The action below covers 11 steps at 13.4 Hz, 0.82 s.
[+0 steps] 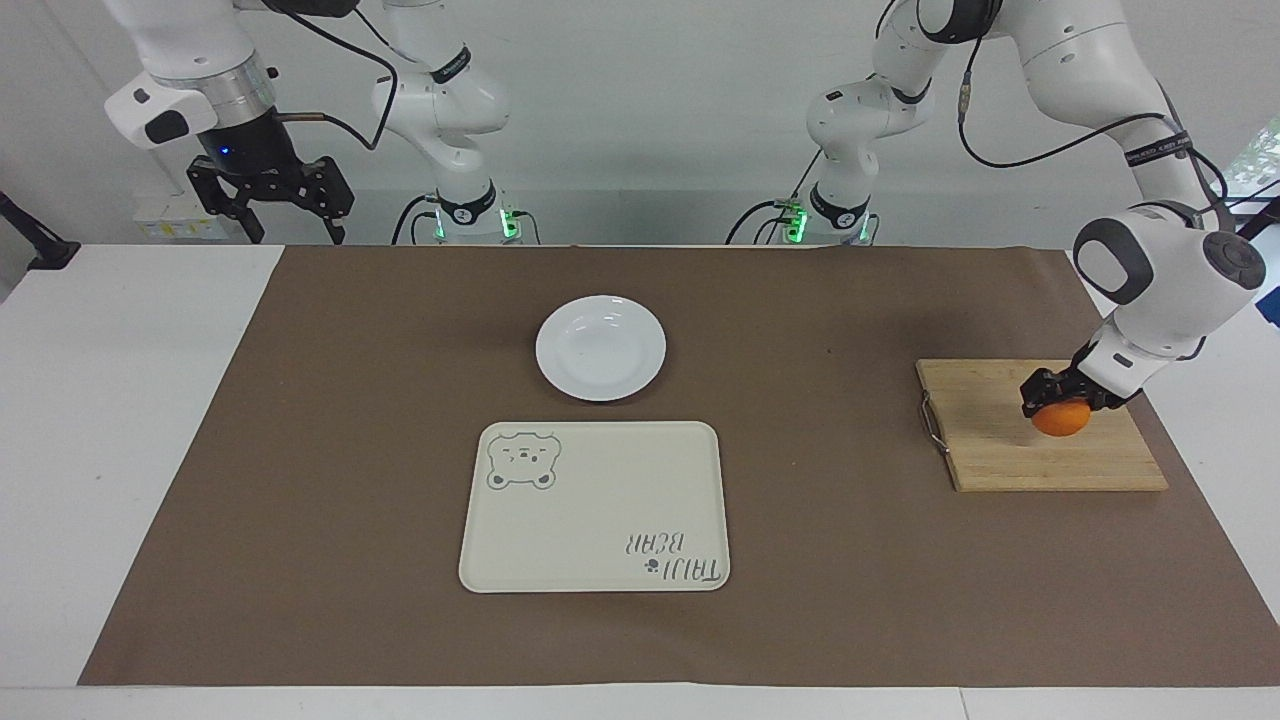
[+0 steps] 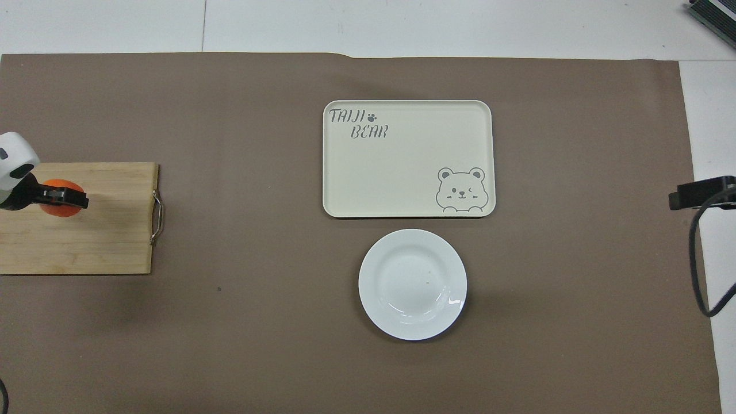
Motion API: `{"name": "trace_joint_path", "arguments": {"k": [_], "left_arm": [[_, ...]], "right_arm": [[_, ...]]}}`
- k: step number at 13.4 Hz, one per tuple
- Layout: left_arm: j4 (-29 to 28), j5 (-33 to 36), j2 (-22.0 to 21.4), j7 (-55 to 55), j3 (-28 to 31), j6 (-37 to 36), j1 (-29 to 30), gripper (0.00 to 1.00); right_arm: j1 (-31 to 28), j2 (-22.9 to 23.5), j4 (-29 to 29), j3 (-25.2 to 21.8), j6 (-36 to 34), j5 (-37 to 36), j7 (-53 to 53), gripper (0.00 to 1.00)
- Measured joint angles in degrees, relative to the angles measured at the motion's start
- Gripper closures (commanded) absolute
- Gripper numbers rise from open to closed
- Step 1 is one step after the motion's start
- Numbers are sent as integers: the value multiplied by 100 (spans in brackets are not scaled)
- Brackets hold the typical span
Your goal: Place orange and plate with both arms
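Two white robot arms work at a table covered by a brown mat (image 1: 300, 450). The left gripper (image 1: 1060, 398) is clenched on the orange (image 1: 1062, 418), a small, round, bright-orange fruit with a matte skin, over the wooden cutting board (image 1: 1000, 450) at the left arm's end of the table. Whether the fruit rests on the board or sits just clear of it cannot be told.

The facing view shows the left arm's whole reach, bending down from its base to the fruit, and the right gripper (image 1: 285, 232) hanging with fingers apart and nothing between them above the table's edge at the right arm's end, where that arm waits. The overhead view shows of the left arm only the wrist and the gripper (image 2: 63, 198) lying across the top of the orange (image 2: 57, 206), with the board's (image 2: 103, 230) metal handle (image 2: 156, 217) on its edge toward the table's middle; of the right arm it shows only a black tip at the frame's side.

The plate (image 1: 600, 348), round, glossy, white and shallow, lies on the mat near the table's middle, nearer to the robots than the cream tray (image 1: 595, 505) with a bear drawing, just beside it without touching. In the overhead view the plate (image 2: 413, 284) catches a small glint on its rim, and the tray (image 2: 408, 158) reads "TAIJI BEAR"
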Motion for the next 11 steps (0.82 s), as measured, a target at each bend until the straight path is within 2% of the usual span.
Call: {"name": "trace_joint_path", "arguments": {"k": [7, 11], "left_arm": [[370, 0, -671, -447, -58, -1045, -213, 100], [415, 0, -930, -795, -86, -1275, -598, 100]], "right_arm": [[0, 0, 0, 0, 0, 0, 0, 0], [0, 0, 0, 0, 0, 0, 0, 0]]}}
